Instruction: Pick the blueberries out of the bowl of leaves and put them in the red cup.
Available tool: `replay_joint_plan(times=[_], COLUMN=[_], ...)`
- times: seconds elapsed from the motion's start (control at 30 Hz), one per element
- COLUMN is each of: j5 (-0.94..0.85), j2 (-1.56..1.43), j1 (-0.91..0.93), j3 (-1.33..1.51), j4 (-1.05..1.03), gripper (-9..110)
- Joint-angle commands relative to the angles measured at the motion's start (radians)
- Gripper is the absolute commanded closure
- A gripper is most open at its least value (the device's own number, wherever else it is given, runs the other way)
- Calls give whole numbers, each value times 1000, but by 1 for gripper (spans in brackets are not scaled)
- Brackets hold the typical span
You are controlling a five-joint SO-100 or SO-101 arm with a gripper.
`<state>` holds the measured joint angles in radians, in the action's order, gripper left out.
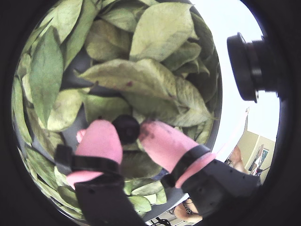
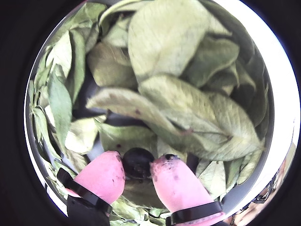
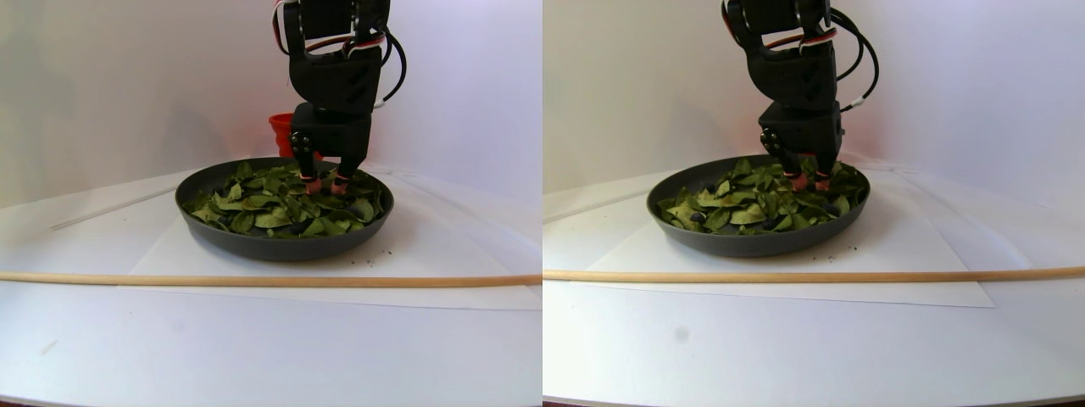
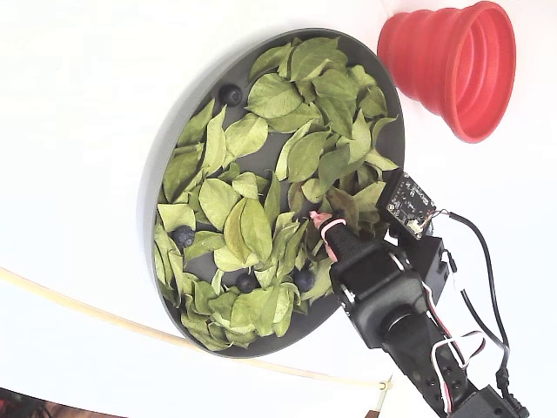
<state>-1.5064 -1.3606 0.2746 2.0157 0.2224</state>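
Five blueberries (image 4: 184, 236) show — many leaves (image 4: 255, 228), one bowl (image 4: 157, 161), one red cup (image 4: 452, 65).

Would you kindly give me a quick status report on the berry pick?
Gripper down in the bowl, pink fingertips closed on one blueberry. Leaves crowd around it. Red cup stands outside the bowl.

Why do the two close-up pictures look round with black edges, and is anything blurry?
Both wrist views are fisheye: a round image, black surround, leaves bulging. In a wrist view the pincer and its blueberry look soft. The fixed view is bright, the red cup sharp.
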Motion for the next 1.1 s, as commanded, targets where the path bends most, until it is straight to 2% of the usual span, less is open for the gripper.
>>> replay_joint_plan(times=[0.0,1.07], j5=[-11,-101], j2=[-118,-245], j1=[-3,-8], j3=[3,-11], j4=[6,5], gripper=[91,91])
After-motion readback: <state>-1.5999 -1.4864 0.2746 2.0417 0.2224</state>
